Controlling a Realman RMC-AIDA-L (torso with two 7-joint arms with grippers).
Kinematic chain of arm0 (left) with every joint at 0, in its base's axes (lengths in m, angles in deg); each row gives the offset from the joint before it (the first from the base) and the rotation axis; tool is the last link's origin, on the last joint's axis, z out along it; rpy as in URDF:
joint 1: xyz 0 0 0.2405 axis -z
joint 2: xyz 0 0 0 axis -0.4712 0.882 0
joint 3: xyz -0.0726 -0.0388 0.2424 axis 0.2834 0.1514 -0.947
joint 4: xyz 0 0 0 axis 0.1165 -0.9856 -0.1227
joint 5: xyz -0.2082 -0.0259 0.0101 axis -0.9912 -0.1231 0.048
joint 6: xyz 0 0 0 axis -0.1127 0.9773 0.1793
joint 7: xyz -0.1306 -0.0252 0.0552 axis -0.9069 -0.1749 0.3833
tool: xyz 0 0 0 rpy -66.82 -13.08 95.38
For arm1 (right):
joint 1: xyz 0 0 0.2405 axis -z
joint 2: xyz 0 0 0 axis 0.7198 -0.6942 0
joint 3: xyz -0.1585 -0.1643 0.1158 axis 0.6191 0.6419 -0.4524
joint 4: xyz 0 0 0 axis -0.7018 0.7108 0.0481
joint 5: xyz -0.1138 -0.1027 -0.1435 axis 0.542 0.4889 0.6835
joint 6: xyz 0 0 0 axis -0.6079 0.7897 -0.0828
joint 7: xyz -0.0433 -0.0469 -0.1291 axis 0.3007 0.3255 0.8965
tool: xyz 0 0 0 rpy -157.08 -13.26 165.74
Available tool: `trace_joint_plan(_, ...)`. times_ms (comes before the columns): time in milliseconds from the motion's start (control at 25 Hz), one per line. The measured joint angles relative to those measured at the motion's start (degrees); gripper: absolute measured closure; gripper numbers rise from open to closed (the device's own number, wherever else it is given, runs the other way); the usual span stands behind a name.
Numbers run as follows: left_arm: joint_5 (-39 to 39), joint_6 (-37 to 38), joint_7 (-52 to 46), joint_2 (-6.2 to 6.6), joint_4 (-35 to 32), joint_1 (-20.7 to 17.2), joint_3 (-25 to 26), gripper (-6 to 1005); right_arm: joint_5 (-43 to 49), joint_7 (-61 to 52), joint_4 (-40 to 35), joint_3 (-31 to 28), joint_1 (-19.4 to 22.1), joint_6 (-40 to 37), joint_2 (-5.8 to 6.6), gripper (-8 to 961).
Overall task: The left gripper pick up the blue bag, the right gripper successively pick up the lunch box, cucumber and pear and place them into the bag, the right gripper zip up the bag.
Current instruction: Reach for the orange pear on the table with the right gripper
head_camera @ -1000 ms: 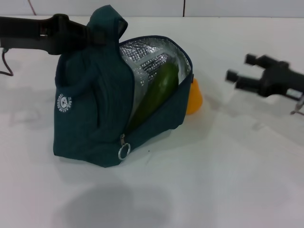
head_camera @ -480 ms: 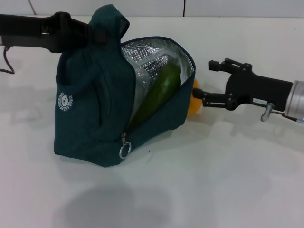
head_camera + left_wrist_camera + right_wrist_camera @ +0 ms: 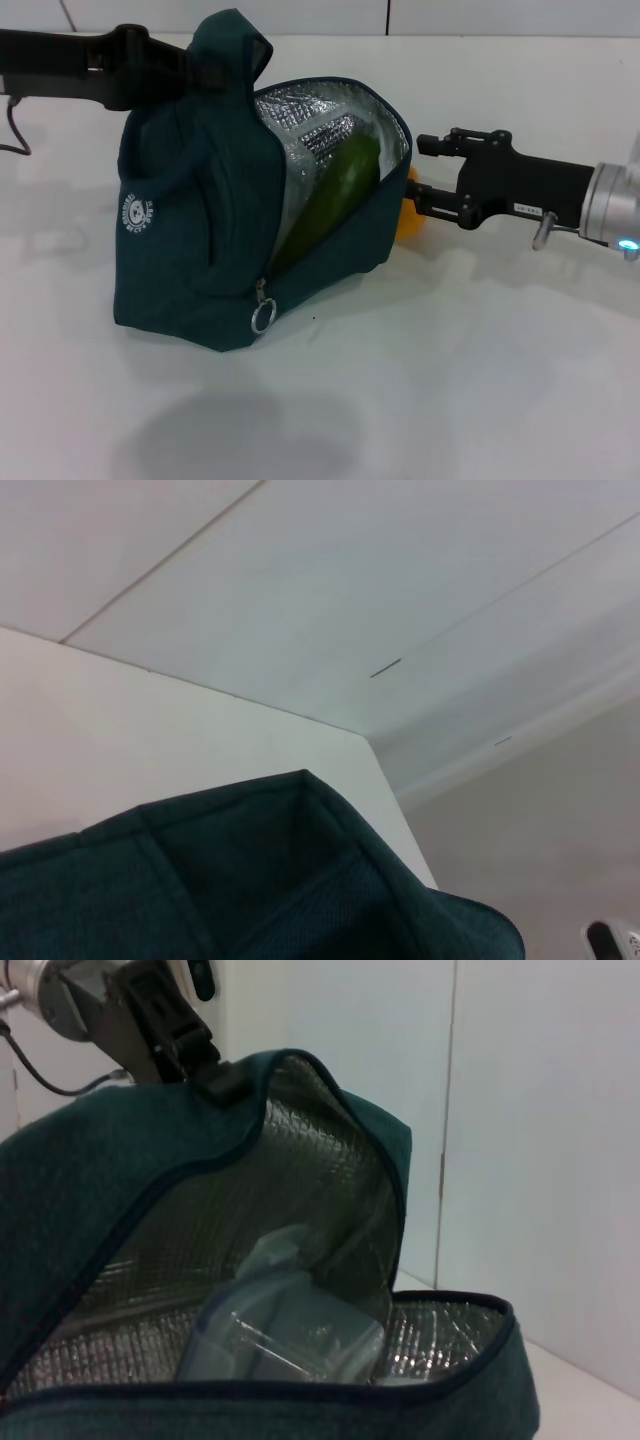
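On the white worktop [image 3: 480,380], the pear [image 3: 408,215] sits by the right gripper [image 3: 417,172]'s spread jaws, against the blue bag [image 3: 190,250]; the left gripper [image 3: 195,72] clamps the bag's top.

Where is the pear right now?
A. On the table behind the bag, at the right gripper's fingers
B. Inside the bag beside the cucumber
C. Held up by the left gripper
A: the pear sits outside the blue bag, with the right gripper reaching it.
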State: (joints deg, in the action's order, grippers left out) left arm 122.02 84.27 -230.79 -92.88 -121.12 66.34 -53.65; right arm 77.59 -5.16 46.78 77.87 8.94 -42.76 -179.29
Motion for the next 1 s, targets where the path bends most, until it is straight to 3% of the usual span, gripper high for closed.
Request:
trace_joint_plan(640,-0.03,0.00,0.01,0.06,-0.03,0.45,-0.18,958,-0.07,-0.03,0.43,1.53,-2.06,2.09,0.00,875)
trace_joint_plan(1000,-0.09,0.00,0.18,0.29,-0.03,0.53,-0.10,958,-0.10,-0.17,0.13,2.80,-2.26,2.85,0.00,902)
